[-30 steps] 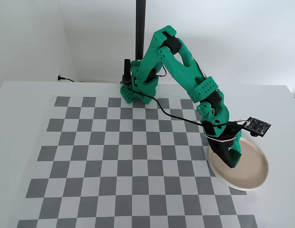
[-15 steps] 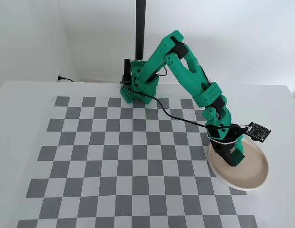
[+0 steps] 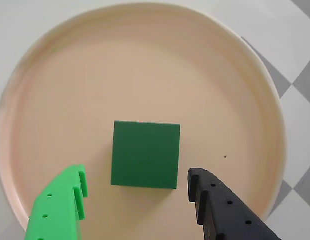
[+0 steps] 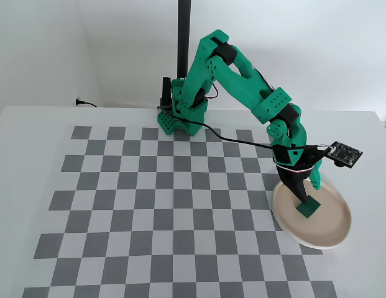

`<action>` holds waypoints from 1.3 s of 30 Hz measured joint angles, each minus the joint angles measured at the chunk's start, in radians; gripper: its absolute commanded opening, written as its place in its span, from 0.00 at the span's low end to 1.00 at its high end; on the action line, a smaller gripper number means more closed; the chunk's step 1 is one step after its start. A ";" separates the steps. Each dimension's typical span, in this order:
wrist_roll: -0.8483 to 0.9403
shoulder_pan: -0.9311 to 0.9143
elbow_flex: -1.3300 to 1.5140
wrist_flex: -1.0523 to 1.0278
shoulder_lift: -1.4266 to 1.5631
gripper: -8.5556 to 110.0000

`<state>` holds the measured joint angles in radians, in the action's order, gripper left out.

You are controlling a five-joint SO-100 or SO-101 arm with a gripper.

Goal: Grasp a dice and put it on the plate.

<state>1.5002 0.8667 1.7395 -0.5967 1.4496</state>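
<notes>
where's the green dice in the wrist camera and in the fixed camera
Wrist view: the dice lies flat just below the middle, between the open gripper fingertips, touching neither.
Fixed view: the dice sits at right, under the arm's tip.
Shared landmark: the plate it rests on.

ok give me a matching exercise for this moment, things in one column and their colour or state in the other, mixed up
Things:
1. dice
2. plate
3. hand
4. table

Colour or state:
A. grey and white checkerboard
B. open, one bright green finger and one black finger
C. dark green, lying flat on the plate
D. beige-pink with a whitish rim

Pairs: 1-C, 2-D, 3-B, 4-A
</notes>
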 measured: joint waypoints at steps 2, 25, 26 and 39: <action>0.002 -0.005 0.000 -0.057 0.072 0.19; -0.025 -0.364 0.555 -0.353 1.216 0.04; -0.035 -0.387 0.575 -0.353 1.249 0.04; -0.155 -0.646 0.910 -0.322 1.555 0.04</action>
<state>1.3453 0.2209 2.6492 -0.9189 3.0051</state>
